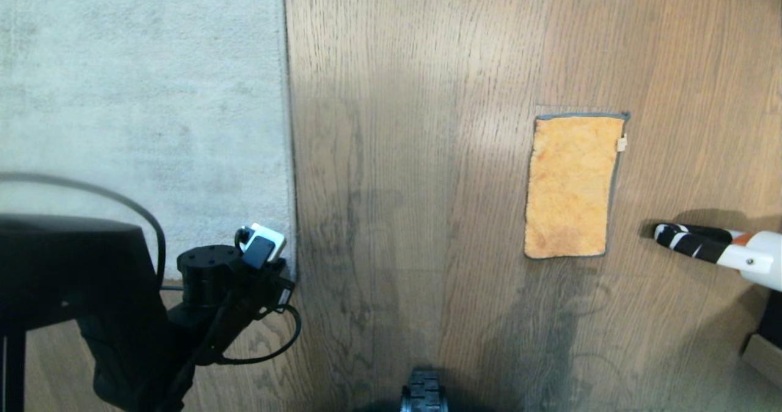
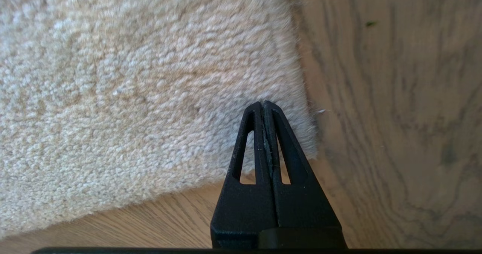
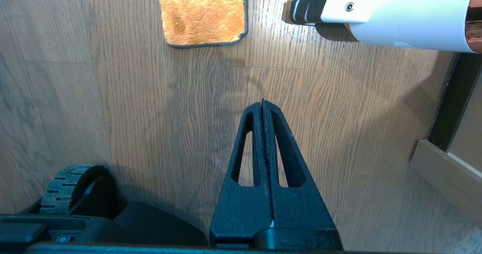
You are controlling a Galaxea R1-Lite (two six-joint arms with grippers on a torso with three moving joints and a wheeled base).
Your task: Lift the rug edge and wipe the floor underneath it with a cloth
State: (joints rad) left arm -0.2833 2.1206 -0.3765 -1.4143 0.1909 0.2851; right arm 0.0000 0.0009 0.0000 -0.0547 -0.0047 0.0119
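The pale rug [image 1: 140,94] fills the left of the head view; its straight edge [image 1: 288,125] runs down to a square corner [image 2: 307,144]. It lies flat on the brown plank floor [image 1: 397,155]. My left gripper [image 2: 263,103] is shut with nothing between its fingers, its tips over the pile just inside that corner. In the head view only the left wrist [image 1: 244,265] shows, above the corner. The orange cloth [image 1: 571,186] lies flat on the floor to the right, its near end [image 3: 203,13] ahead of my right gripper [image 3: 263,102], which hangs shut over bare floor.
A white tube with a black-and-white striped tip [image 1: 721,250] lies on the floor right of the cloth. My base's wheel [image 1: 423,393] is at the near edge. A skirting board and dark gap [image 3: 444,163] stand at the far right.
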